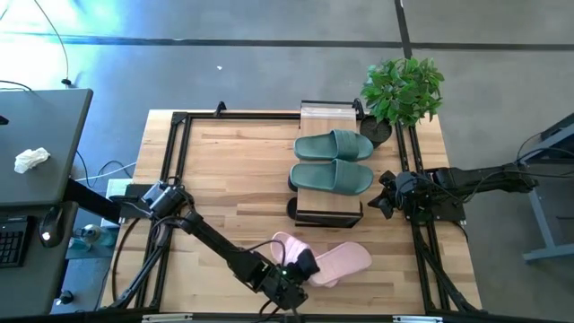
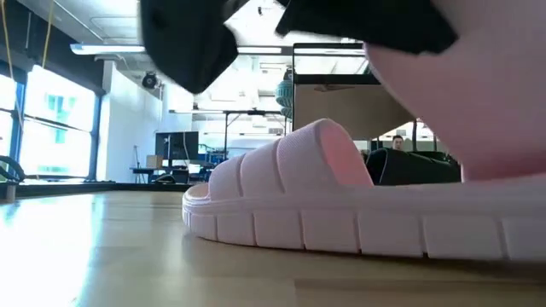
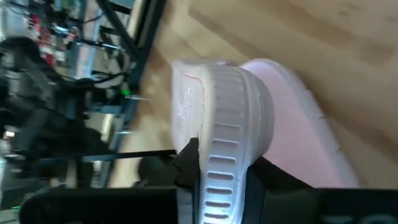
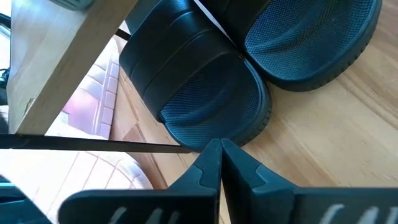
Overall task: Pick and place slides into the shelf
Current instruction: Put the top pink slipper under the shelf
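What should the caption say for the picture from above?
Left gripper grips a pink slide; green slides sit on the shelf.
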You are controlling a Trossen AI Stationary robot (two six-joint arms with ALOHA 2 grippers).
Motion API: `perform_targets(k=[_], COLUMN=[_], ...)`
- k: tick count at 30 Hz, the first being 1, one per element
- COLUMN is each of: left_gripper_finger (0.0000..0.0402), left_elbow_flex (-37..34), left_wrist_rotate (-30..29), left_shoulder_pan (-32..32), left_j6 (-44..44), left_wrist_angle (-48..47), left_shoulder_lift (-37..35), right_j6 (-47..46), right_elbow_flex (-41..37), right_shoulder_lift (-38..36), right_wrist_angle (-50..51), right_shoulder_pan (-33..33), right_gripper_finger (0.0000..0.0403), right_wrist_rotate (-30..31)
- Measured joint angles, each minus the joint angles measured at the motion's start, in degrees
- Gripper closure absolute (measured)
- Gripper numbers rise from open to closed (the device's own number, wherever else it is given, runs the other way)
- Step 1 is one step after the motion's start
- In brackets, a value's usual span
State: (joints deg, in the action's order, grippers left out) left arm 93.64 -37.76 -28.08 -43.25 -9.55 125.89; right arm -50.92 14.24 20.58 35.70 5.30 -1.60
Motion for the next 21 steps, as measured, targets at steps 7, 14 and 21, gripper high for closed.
perform_targets(k=[7,14,21], left_gripper_finger=[0.0357,0.0357,0.0358], left_elbow_flex=[4.8,10.8,16.2], left_wrist_rotate=[-6.2,-5.1,2.5], left_shoulder_pan=[0.5,2.1,2.1], left_j6=[-8.9,-13.5,-14.4], left_wrist_angle=[-1.6,-1.0,-1.6], left_shoulder_lift=[0.1,0.1,0.1], right_j6=[0.3,1.0,0.9], right_elbow_flex=[0.0,0.0,0.0], right_shoulder_lift=[0.0,0.0,0.0], right_wrist_angle=[0.0,0.0,0.0], right_shoulder_pan=[0.0,0.0,0.0], right_gripper_finger=[0.0402,0.0402,0.0402], right_wrist_rotate=[0.0,-0.1,-0.6])
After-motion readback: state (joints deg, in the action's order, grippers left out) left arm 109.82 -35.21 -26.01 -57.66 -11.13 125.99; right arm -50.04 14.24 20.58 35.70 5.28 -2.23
